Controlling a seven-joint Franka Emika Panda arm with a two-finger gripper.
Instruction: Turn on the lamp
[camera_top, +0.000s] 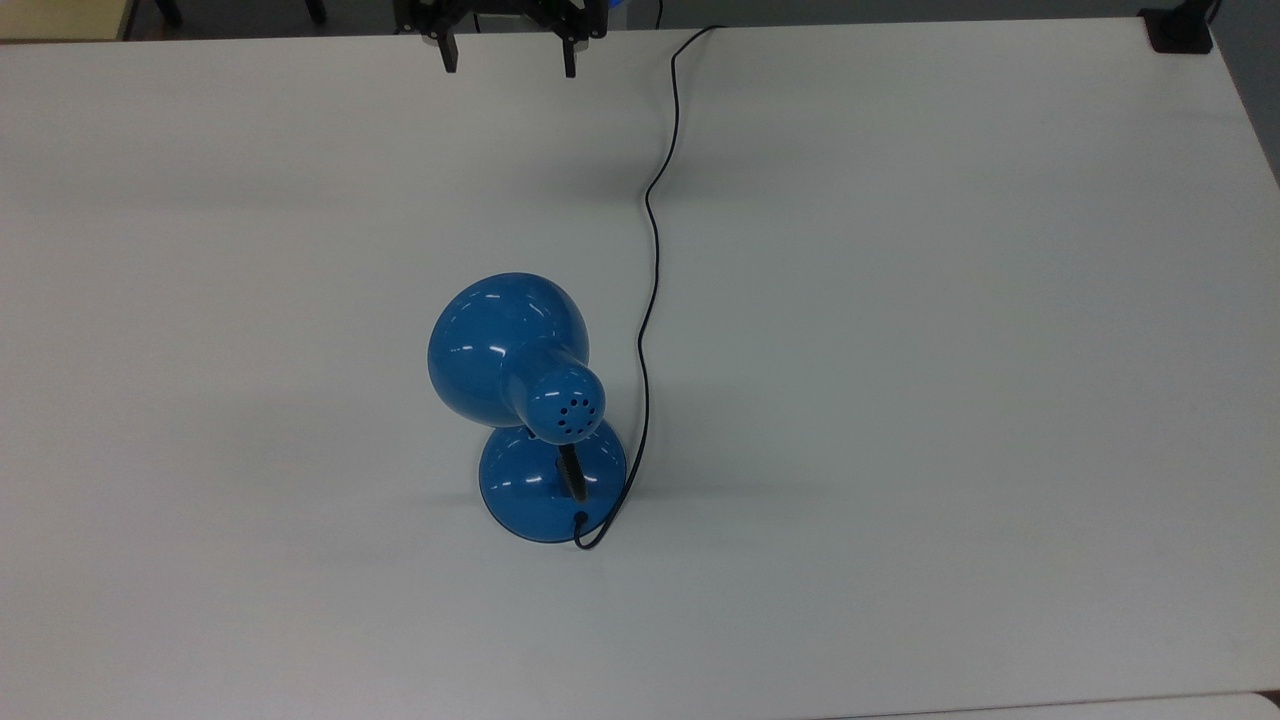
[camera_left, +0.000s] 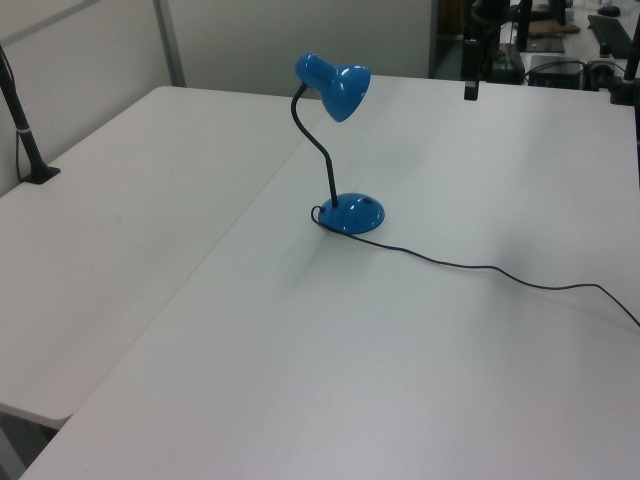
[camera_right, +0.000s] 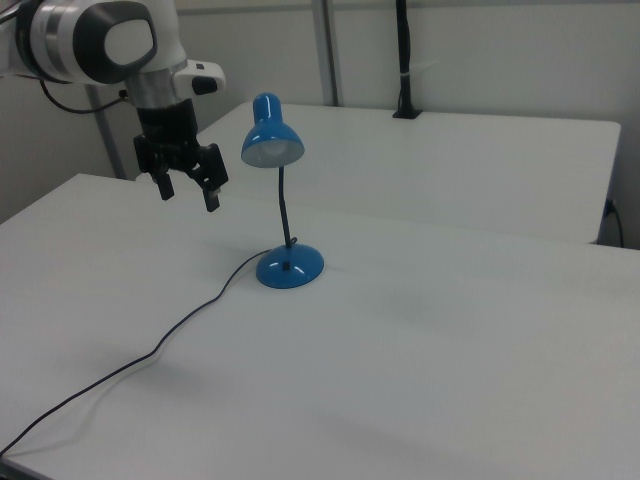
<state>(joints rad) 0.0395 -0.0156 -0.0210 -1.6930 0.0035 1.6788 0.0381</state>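
I see a wide white table (camera_top: 900, 400) w/ a thin black cord (camera_top: 655, 230) running from the far edge to the lamp base; nothing stands between the black two-finger end effector (camera_top: 508, 62) and the lamp. A black post clamp (camera_left: 35, 165) sits on the next table. The glossy blue metal desk lamp (camera_right: 275, 140) stands upright near the table's middle, bell shade tilted, vent holes on top, bulb approx. unlit. The end effector hangs above the table, well apart from the lamp, fingers spread wide, holding nothing.
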